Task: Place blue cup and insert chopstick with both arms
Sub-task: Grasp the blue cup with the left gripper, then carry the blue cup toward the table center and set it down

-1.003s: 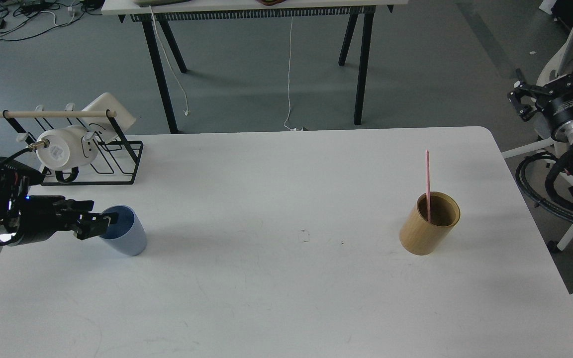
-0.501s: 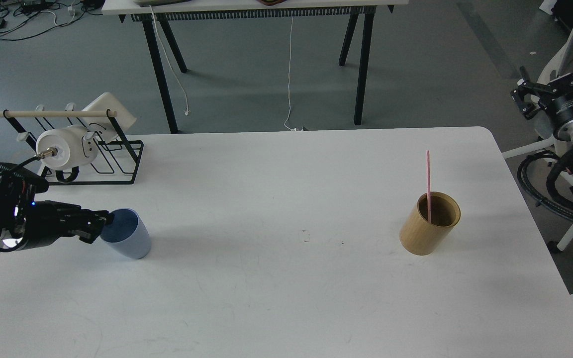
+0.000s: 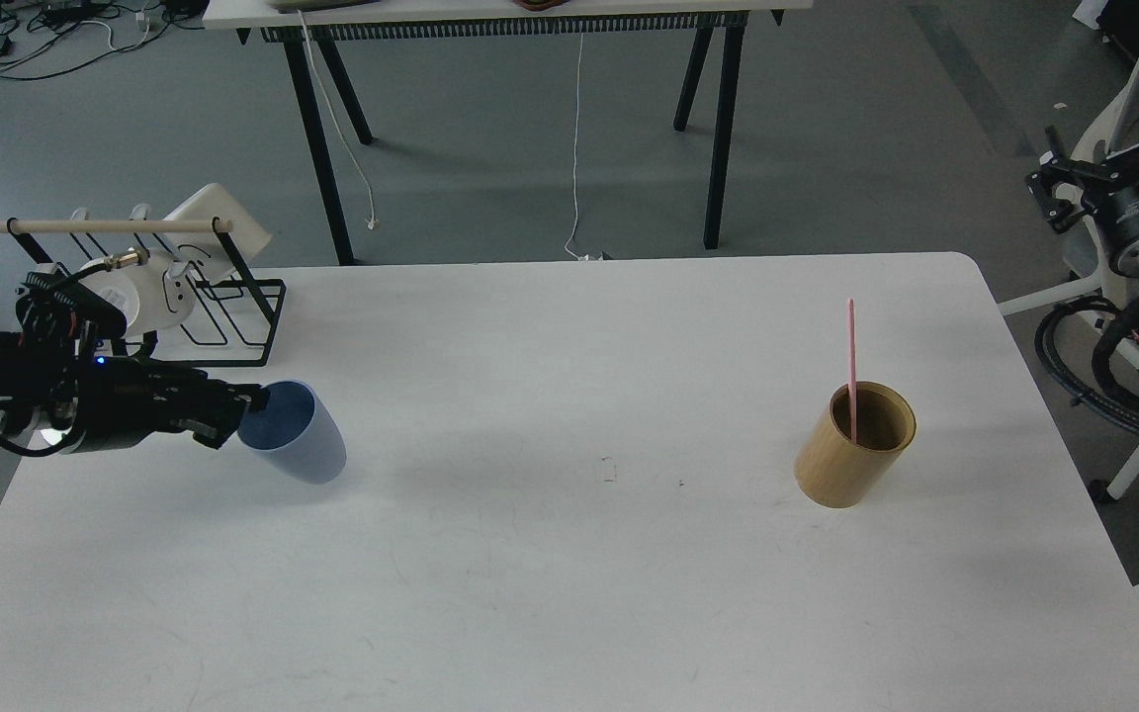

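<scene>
White table (image 3: 550,593): rack (image 3: 184,316) behind left claw (image 3: 245,407), cup-laden.

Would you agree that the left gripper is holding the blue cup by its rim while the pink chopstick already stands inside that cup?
Not quite: the head view shows the pink chopstick standing in the tan wooden holder. The left gripper does hold the blue cup by its rim.
</scene>
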You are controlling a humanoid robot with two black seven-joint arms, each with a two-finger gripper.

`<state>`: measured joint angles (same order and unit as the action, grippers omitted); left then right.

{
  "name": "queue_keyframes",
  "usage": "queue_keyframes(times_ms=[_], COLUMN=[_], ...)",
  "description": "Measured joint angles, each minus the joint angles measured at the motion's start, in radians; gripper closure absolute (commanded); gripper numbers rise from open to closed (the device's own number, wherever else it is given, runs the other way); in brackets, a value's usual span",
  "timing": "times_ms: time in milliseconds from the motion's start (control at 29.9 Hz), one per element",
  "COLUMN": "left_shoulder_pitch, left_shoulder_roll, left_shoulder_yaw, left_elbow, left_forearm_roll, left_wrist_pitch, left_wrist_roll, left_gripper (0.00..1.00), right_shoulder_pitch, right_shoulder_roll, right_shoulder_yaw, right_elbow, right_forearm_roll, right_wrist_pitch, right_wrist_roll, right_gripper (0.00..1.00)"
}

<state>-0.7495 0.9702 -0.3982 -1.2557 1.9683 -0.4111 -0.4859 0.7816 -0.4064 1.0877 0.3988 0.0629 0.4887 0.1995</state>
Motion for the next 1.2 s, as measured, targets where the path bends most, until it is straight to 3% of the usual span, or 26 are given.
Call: queue_keyframes(times_ms=[134, 301, 401, 669, 1003, 1203], left_shoulder_pitch=[-0.135, -0.246, -0.254, -0.255, -0.209, -0.190], left_shoulder_roll=[-0.040, -0.226, -0.353, -0.611, -0.669, -0.668], left_shoulder_yaw=[-0.001, 0.002, 0.016, 0.166, 0.199, 0.198], left_elbow=[-0.076, -0.107, -0.108, -0.076, 0.025, 0.033], left_forearm_roll=[0.001, 0.062, 0.172, 0.213, 0.213, 0.213], left_wrist_pitch=[-0.071, -0.077, -0.078, -0.078, -0.078, -0.078], left_wrist_roll=[0.025, 0.094, 0.116, 0.125, 0.141, 0.144], left_gripper=[0.98, 0.98, 0.98, 0.97, 0.95, 0.86], right_shoulder_pitch=[0.009, 0.011, 0.011, 0.006, -0.007, -0.008], right_shoulder_roll=[-0.022, -0.069, -0.091, -0.133, -0.143, -0.132], right_shoulder_yaw=[0.000, 0.000, 0.001, 0.006, 0.009, 0.009], right_elbow=[0.000, 0.000, 0.000, 0.000, -0.001, 0.000], right_forearm_roll=[0.000, 0.000, 0.000, 0.000, 0.000, 0.000], right_wrist_pitch=[0.000, 0.000, 0.000, 0.000, 0.000, 0.000], right_wrist_roll=[0.000, 0.000, 0.000, -0.001, -0.002, -0.001], right_gripper=[0.01, 0.01, 0.01, 0.01, 0.01, 0.01])
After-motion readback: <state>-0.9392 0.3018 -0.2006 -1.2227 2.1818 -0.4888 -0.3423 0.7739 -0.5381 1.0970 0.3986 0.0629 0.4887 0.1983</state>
